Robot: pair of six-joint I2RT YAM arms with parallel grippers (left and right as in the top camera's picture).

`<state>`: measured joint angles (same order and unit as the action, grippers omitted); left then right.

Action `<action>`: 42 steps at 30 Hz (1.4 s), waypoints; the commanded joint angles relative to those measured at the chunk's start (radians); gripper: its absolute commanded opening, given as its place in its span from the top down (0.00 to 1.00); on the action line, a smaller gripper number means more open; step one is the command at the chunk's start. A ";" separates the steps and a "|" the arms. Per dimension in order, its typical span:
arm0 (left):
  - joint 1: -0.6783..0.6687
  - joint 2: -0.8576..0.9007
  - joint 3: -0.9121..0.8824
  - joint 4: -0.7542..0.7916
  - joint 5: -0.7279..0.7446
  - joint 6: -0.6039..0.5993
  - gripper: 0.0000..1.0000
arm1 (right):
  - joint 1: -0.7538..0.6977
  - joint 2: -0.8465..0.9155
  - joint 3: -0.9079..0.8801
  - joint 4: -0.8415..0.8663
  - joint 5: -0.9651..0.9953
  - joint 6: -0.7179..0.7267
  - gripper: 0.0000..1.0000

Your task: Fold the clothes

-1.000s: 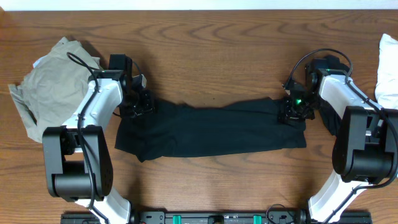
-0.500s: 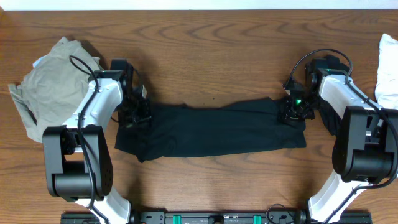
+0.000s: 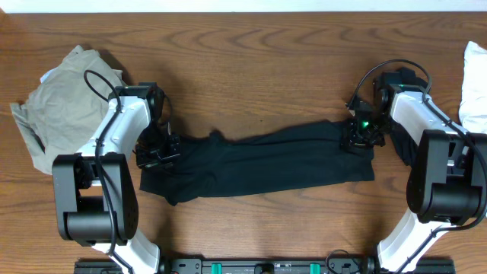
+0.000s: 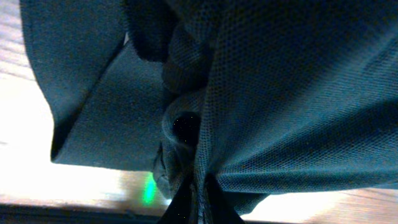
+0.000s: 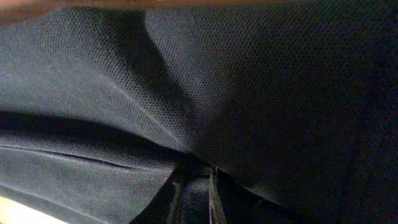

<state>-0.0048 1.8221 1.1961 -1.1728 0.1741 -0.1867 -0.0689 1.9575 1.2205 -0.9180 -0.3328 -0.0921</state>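
A black garment [image 3: 259, 161] lies stretched in a long band across the table, from my left gripper to my right one. My left gripper [image 3: 156, 150] is shut on its left end, which bunches and wrinkles there; the left wrist view shows the black mesh fabric [image 4: 280, 93] pinched between the fingers [image 4: 198, 202]. My right gripper [image 3: 359, 135] is shut on the garment's upper right corner; the right wrist view is filled with black fabric [image 5: 186, 81] around the fingers [image 5: 196, 193]. A khaki-grey garment [image 3: 61, 103] lies crumpled at the far left.
A white cloth [image 3: 476, 84] sits at the right edge of the wooden table [image 3: 251, 61]. Another dark piece [image 3: 401, 141] lies by the right arm. The arm bases stand at the front edge.
My left gripper has moved toward the front and slightly left, dragging the garment's left end with it; the fabric there has bunched. The right gripper has stayed put.
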 commanded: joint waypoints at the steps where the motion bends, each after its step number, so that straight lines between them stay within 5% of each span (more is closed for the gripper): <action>1: -0.001 0.013 -0.011 -0.028 -0.059 -0.018 0.94 | 0.004 0.025 -0.014 0.006 0.019 -0.014 0.85; 7: -0.001 0.013 -0.011 -0.077 -0.038 -0.035 0.94 | 0.004 0.025 -0.014 0.011 0.019 -0.014 0.84; 17: -0.001 -0.007 -0.011 -0.007 0.350 0.196 0.94 | 0.004 0.025 -0.014 0.013 0.022 -0.014 0.83; 30: -0.001 -0.062 -0.011 -0.105 0.301 0.246 0.94 | 0.004 0.025 -0.014 0.014 0.038 -0.014 0.81; 36: -0.001 -0.062 -0.013 -0.160 0.071 0.071 0.94 | 0.004 0.025 -0.014 0.012 0.038 -0.014 0.81; 42: -0.001 -0.061 -0.013 -0.158 0.045 0.046 0.94 | 0.004 0.025 -0.014 0.009 0.038 -0.014 0.81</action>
<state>-0.0078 1.7802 1.1934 -1.3266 0.2802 -0.1024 -0.0689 1.9575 1.2201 -0.9154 -0.3332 -0.0921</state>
